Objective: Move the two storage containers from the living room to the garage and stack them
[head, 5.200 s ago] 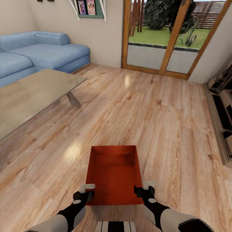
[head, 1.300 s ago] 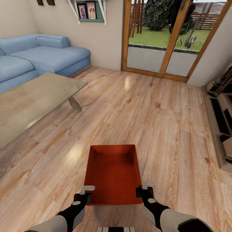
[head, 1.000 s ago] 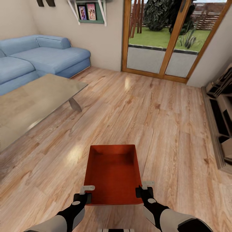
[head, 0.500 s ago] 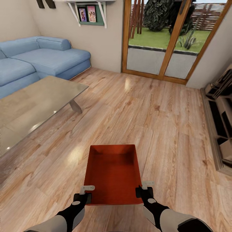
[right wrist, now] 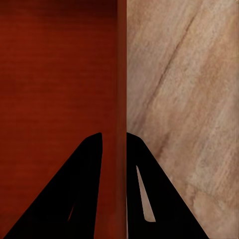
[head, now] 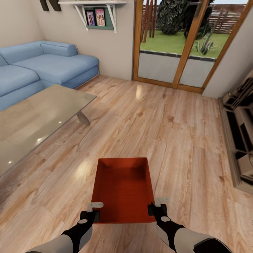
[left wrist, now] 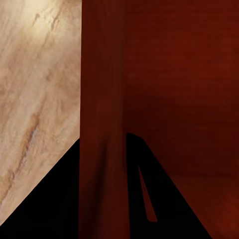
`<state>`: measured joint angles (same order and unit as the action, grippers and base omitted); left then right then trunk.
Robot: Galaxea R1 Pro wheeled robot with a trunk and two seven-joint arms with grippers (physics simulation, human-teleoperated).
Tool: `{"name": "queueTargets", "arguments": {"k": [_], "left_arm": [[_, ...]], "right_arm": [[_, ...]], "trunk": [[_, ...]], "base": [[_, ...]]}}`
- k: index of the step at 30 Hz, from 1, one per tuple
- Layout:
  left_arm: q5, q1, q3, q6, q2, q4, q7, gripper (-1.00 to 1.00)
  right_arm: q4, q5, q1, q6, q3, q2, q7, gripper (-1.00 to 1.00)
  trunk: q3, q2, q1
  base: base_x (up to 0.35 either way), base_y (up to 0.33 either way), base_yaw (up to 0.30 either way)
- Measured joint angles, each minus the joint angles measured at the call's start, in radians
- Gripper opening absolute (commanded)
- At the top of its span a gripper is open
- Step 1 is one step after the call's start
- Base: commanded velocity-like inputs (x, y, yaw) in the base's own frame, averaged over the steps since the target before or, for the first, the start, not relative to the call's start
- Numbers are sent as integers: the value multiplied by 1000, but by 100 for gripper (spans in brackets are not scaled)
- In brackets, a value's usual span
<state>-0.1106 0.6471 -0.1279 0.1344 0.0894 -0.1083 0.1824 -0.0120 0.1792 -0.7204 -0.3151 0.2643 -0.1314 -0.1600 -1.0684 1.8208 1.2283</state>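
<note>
My left gripper (head: 94, 210) and right gripper (head: 157, 206) each clamp a side wall of one storage container (head: 123, 189) above the wood plank floor (head: 168, 116).

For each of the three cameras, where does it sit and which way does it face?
Head view: on the head, looking forward and down at the storage container, wood floor, both hands.
Left wrist view: on the left arm, along the left hand clamping the container's wall.
Right wrist view: on the right arm, along the right hand clamping the opposite wall.
Shared: container, floor.
</note>
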Motion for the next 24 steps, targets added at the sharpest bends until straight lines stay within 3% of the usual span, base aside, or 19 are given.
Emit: {"name": "queueTargets", "arguments": {"k": [10,24], "left_arm": [[2,0,-1,1,-1,-1,1,-100],[2,0,-1,1,-1,-1,1,-100]], "right_arm": [[-2,21,0,-5,17,-3,-3,-100],[-2,21,0,-5,17,-3,-4,-100]], "trunk": [[31,-70,-38],[75,-168,-92]], "base": [[0,0,0],[0,0,0]]}}
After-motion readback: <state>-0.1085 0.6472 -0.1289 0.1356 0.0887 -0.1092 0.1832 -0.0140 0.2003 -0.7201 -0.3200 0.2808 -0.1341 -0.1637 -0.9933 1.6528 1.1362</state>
